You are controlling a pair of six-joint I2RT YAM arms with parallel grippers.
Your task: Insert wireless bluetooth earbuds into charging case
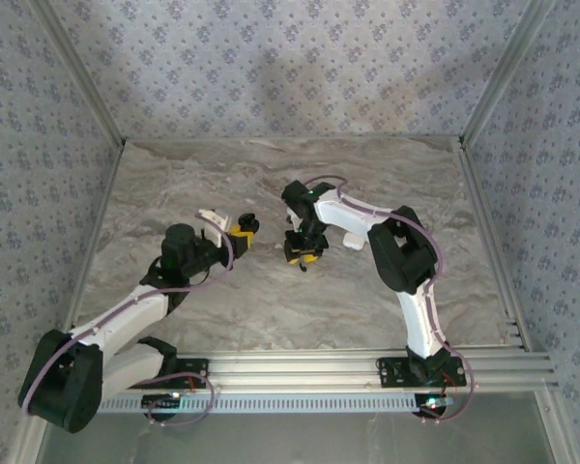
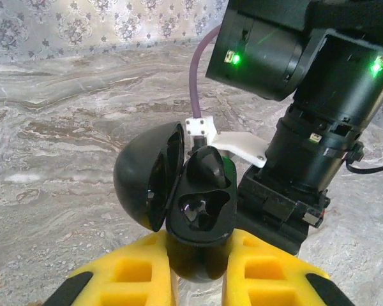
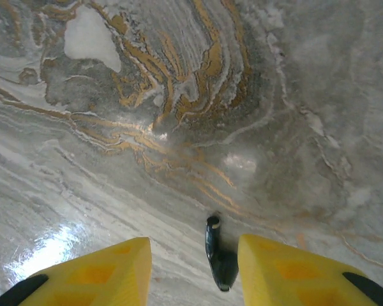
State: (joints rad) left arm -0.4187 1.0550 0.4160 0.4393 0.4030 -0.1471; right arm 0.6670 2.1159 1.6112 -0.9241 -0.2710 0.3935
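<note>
Although the case (image 2: 201, 217) is open and one earbud (image 2: 207, 167) already sits in its socket, the job looks about half done: the second socket (image 2: 195, 210) beside it is bare. The case is black and glossy, its lid (image 2: 147, 175) swung out to one side. The left gripper (image 2: 198, 274) is clamped on its lower body and holds it near the middle of the table (image 3: 179, 95), a little toward the left edge. The loose earbud (image 3: 217, 255), also black, lies on the table close to the middle, near the case on its right. The right gripper (image 3: 195, 271) hangs over it with its fingers partly apart, one on each side. The right finger stands very near the earbud's body, but whether it touches I cannot tell, and nothing is gripped yet. What is left, by my reading: close on that loose earbud, lift it, carry it the short way to the case, seat it in the bare socket, and perhaps shut the lid.
</note>
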